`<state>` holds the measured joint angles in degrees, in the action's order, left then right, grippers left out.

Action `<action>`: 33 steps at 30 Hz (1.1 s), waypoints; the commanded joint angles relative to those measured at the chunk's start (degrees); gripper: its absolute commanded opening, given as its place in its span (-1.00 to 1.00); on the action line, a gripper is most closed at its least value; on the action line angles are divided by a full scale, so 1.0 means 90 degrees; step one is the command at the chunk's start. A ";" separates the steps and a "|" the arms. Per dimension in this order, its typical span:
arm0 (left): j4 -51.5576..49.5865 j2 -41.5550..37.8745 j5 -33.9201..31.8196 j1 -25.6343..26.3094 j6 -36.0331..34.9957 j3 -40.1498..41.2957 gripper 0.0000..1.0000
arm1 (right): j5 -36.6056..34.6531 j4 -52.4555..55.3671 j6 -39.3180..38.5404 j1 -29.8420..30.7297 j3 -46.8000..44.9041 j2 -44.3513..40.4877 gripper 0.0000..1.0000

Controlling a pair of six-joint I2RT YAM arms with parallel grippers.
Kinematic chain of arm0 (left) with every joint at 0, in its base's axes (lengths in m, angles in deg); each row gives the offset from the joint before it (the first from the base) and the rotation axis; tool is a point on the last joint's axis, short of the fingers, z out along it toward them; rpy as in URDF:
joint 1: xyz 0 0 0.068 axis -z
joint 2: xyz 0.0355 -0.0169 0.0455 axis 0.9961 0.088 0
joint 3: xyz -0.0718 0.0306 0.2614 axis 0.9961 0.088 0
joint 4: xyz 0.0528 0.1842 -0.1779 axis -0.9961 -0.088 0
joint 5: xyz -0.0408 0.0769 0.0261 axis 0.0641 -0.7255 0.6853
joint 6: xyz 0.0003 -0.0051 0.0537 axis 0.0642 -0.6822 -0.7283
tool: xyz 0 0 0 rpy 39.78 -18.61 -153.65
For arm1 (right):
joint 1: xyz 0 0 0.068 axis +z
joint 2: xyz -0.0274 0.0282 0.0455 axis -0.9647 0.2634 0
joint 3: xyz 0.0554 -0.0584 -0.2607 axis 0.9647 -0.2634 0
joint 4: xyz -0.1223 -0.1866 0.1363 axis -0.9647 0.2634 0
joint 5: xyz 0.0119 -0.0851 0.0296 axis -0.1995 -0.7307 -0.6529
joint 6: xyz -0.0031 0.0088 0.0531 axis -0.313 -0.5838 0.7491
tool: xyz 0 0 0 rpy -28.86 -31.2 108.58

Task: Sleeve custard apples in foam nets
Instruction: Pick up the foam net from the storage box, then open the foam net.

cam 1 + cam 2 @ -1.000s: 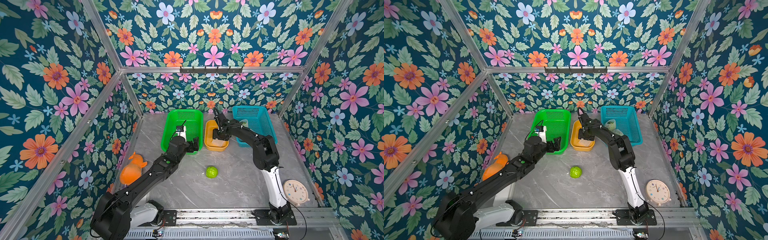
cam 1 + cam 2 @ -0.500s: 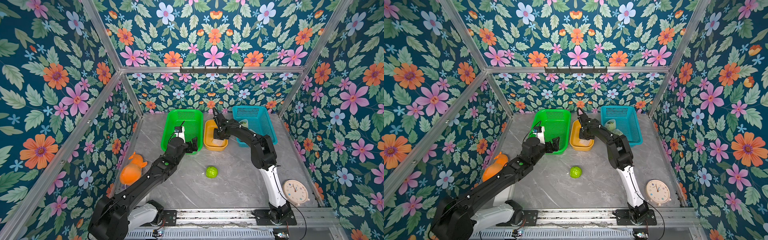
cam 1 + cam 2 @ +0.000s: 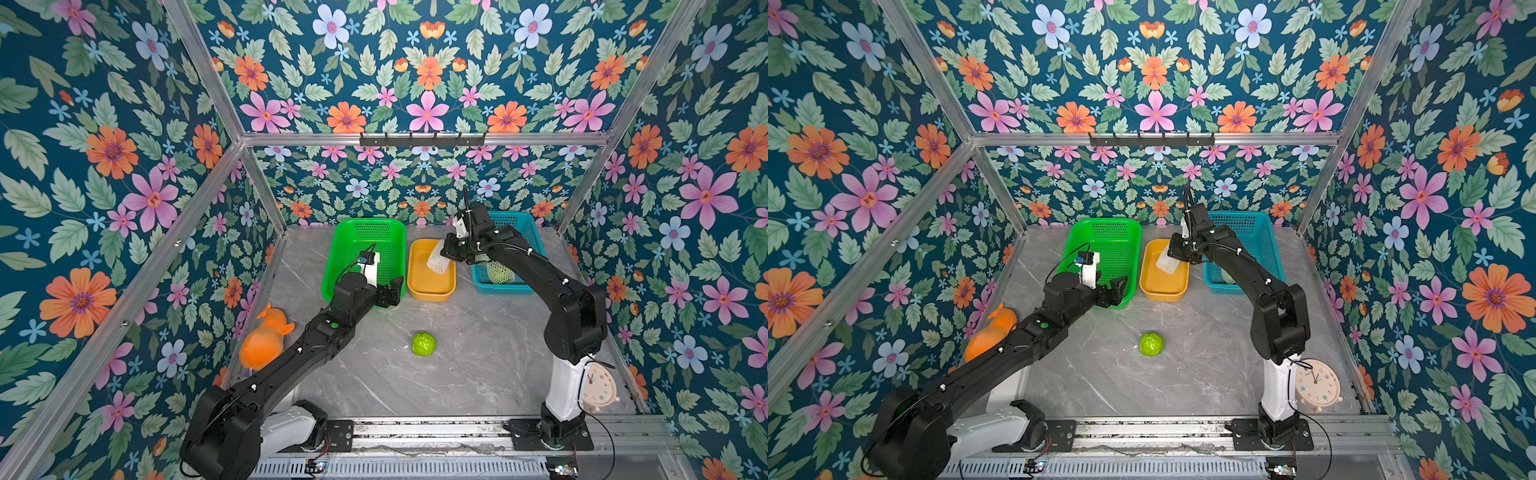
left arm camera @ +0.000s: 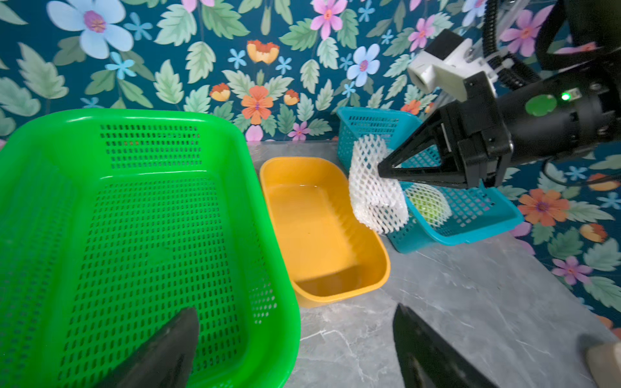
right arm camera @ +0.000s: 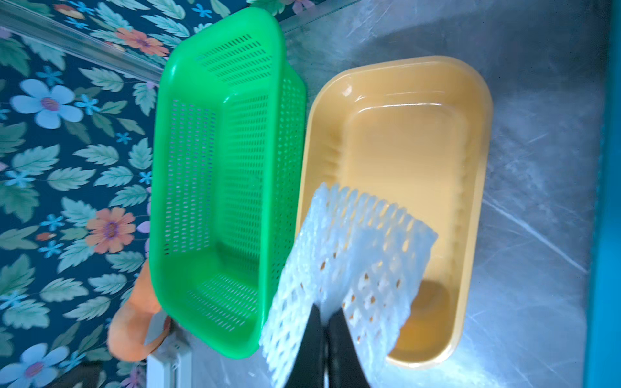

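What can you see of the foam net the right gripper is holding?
The foam net is a whitish, soft-looking mesh sleeve with diamond-shaped holes, empty and loosely curled. The right gripper, shut, pinches its mesh wall near one end, so it hangs above the yellow tub, beside the blue basket. Only the fingertips visibly touch it. Whether its lower end grazes the tub's rim is unclear.

Bright, even light fills both top views; shadows on the grey marble-patterned tabletop (image 3: 457,386) are faint and soft. The right wrist view is motion-smeared and bluish, with glare on the tabletop and the white foam mesh net (image 5: 353,255) washed out. The jaws of the left gripper (image 4: 295,310) look unfocused in its wrist view.
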<state>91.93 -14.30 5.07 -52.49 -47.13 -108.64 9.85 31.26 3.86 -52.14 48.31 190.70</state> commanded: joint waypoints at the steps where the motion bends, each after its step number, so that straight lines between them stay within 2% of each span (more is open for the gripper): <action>1: 0.0386 0.0223 0.1482 -0.0004 -0.0363 -0.0144 0.82 | 0.1226 -0.0543 0.0471 -0.0126 -0.0501 -0.0356 -0.89; 3: 0.0596 0.0422 0.2167 -0.0004 -0.0293 -0.0224 0.77 | 0.1786 -0.1100 0.0883 -0.0218 -0.0979 -0.0616 -0.88; 5: 0.0809 0.0566 0.2519 0.0002 -0.0165 -0.0260 0.74 | 0.2086 -0.1597 0.1169 -0.0248 -0.1415 -0.0819 -0.88; 11: 0.1060 0.1062 0.3019 0.0014 0.0020 -0.0514 0.56 | 0.2647 -0.3010 0.2082 -0.0247 -0.2480 -0.1286 -0.88; 14: 0.0985 0.1263 0.3022 0.0015 0.0037 -0.0630 0.45 | 0.2700 -0.3283 0.2250 -0.0250 -0.2742 -0.1406 -0.88; 21: 0.1374 0.1344 0.2326 0.0015 0.0104 -0.0434 0.25 | 0.2989 -0.4115 0.2661 -0.0246 -0.3308 -0.1585 -0.86; 27: 0.1504 0.1566 0.2483 0.0011 0.0215 -0.0589 0.14 | 0.3167 -0.4597 0.2959 -0.0246 -0.3551 -0.1585 -0.86; 33: 0.1567 0.1717 0.2475 0.0014 0.0294 -0.0687 -0.14 | 0.3300 -0.5187 0.3304 -0.0234 -0.3780 -0.1585 -0.85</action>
<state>103.95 0.72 26.87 -52.33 -45.14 -114.28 38.07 -10.05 31.03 -54.37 14.54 176.80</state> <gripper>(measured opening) 0.449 0.074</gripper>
